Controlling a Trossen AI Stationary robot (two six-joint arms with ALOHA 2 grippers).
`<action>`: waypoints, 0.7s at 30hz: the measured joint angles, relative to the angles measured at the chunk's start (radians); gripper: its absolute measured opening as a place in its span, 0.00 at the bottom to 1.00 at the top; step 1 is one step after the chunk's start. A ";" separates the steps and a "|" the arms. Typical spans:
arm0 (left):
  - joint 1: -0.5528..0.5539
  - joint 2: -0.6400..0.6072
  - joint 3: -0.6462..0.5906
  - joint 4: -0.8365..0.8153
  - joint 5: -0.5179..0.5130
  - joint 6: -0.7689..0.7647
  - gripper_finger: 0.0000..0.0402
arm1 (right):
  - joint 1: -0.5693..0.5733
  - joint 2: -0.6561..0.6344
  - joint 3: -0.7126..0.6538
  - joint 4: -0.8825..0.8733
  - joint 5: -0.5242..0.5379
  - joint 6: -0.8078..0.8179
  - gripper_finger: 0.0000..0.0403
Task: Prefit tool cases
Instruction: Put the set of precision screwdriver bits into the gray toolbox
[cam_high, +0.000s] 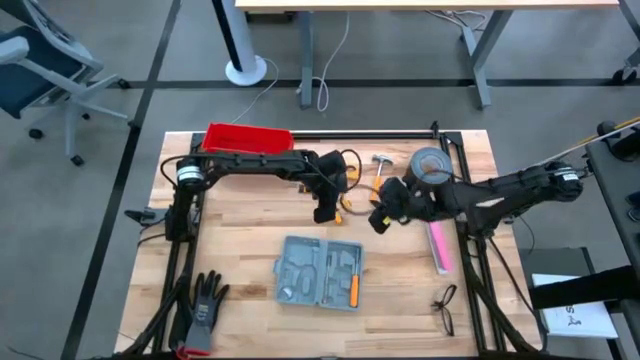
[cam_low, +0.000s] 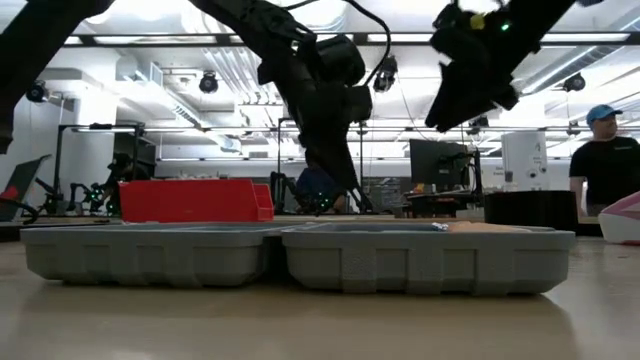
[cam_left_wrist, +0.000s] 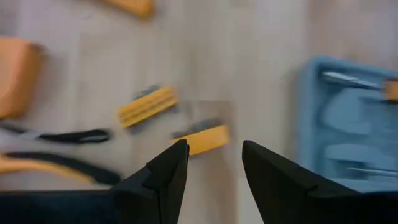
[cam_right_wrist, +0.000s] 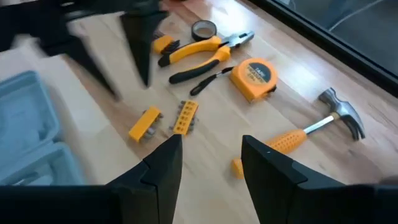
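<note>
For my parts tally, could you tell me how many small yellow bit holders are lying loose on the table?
2: one bit holder and a second holder lie side by side, between the pliers and the open case. Others may be hidden.

1. 1 tool case (cam_high: 319, 272), lying open, grey-blue
2. 1 red bin (cam_high: 246, 137)
3. 1 hammer (cam_right_wrist: 317, 127) with an orange grip
4. 1 tape measure (cam_right_wrist: 255, 77), orange
5. 1 pair of pliers (cam_right_wrist: 205, 47), yellow and black handles
6. 2 little yellow bit holders (cam_right_wrist: 166, 121) or so, hard to say exactly what they are
7. 1 roll of grey tape (cam_high: 431, 165)
8. 1 black glove (cam_high: 204, 312)
9. 1 pair of glasses (cam_high: 445, 307)
10. 1 pink thing (cam_high: 438, 246), can't tell what
11. 2 arms, so 2 grippers: left gripper (cam_high: 325, 212), right gripper (cam_high: 380, 221)
12. 1 person (cam_low: 606, 160) in the background
</note>
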 joint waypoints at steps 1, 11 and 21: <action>-0.005 -0.007 -0.008 0.007 0.018 0.000 0.40 | -0.019 0.000 0.000 0.008 -0.019 -0.020 0.36; -0.040 -0.267 -0.292 0.273 0.052 -0.030 0.39 | -0.159 0.000 0.000 0.152 -0.219 -0.208 0.37; -0.074 -0.583 -0.632 0.487 -0.054 -0.130 0.39 | -0.217 0.062 0.001 0.226 -0.339 -0.228 0.37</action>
